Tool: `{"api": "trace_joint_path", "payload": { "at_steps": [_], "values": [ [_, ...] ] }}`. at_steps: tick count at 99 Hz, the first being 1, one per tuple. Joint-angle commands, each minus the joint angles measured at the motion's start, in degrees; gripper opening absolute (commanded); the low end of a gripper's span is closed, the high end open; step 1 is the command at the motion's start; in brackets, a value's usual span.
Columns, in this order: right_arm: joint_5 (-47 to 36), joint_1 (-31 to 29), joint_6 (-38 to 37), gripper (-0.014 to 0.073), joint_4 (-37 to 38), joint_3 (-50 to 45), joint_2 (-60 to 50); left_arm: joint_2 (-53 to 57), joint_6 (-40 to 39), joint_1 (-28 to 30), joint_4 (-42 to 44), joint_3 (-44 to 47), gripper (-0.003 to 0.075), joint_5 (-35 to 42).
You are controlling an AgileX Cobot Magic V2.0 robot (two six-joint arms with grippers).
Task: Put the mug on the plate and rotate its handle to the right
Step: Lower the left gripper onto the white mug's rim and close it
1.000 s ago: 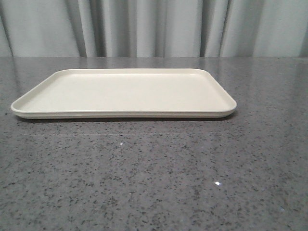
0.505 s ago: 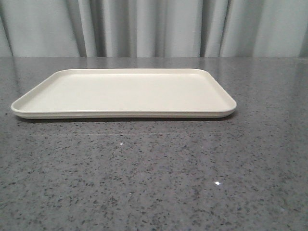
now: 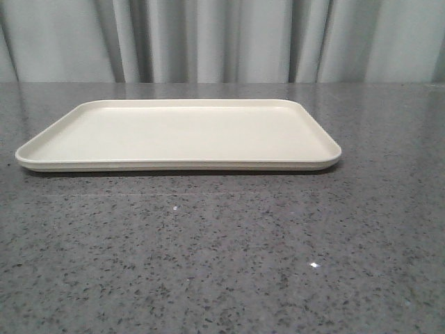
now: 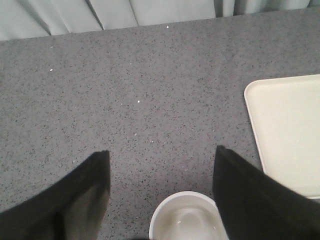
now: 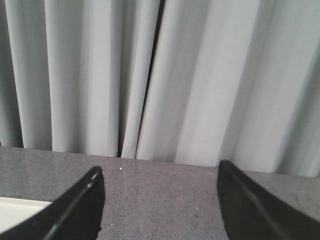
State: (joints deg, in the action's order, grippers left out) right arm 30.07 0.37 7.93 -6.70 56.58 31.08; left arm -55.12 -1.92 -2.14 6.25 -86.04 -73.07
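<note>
The cream plate [image 3: 178, 136] lies flat on the grey table in the front view, with nothing on it. In the left wrist view the white mug [image 4: 187, 218] stands upright on the table beside the plate's corner [image 4: 285, 130]; only its open rim and inside show, and its handle and face are hidden. My left gripper [image 4: 162, 167] is open, its fingers wide apart, the mug's rim between them close to one finger. My right gripper [image 5: 160, 185] is open and empty above the table, with a corner of the plate [image 5: 15, 212] beside one finger. Neither gripper shows in the front view.
Grey speckled tabletop [image 3: 222, 250] runs in front of the plate. Pale curtains [image 3: 222, 38] hang along the table's far edge and fill most of the right wrist view [image 5: 160, 75].
</note>
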Motion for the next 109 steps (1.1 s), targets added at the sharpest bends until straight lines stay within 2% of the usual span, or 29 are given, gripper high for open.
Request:
{"api": "trace_joint_path", "payload": {
  "at_steps": [1, 43, 75, 109],
  "values": [
    [-3.16, -0.04, 0.71, 0.0489, -0.31, 1.68, 1.59, 0.14, 0.08, -0.09, 1.02, 0.07, 0.0441, 0.62],
    [-1.48, -0.04, 0.71, 0.0489, -0.31, 1.68, 4.35, -2.49, 0.08, -0.09, 3.37, 11.29, 0.0441, 0.62],
    [-0.39, -0.04, 0.71, 0.0489, -0.31, 1.68, 4.8, -6.73, 0.08, -0.09, 8.25, 16.49, 0.0441, 0.62],
    [-0.14, -0.04, 0.71, 0.0489, -0.31, 1.68, 4.8, -8.23, 0.08, -0.09, 8.26, 21.86, 0.0441, 0.71]
  ]
}}
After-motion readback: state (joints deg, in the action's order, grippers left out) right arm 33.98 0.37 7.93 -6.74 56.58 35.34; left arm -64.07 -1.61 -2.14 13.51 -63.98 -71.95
